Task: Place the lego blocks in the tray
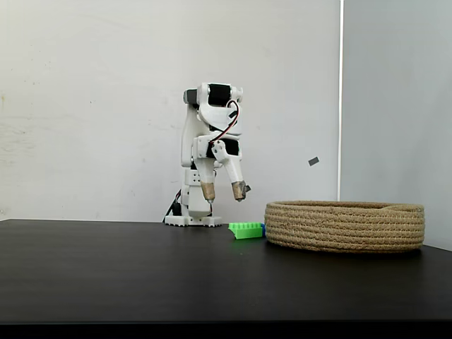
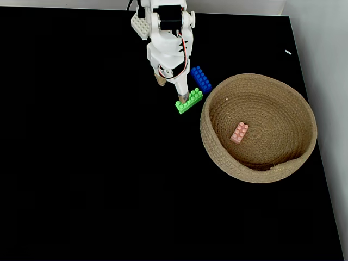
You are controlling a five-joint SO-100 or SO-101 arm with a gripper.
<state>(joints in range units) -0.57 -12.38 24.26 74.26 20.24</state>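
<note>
The round tan rope tray (image 2: 260, 168) holds our pale pink brick (image 2: 239, 132). Our hand (image 1: 224, 191) hangs open above the bright green brick (image 2: 189, 100); we should drop straight down and pinch it.

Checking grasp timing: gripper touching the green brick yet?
Apart. A fixed view from the side shows the gripper with both fingertips above the green brick, wall visible between.
</note>
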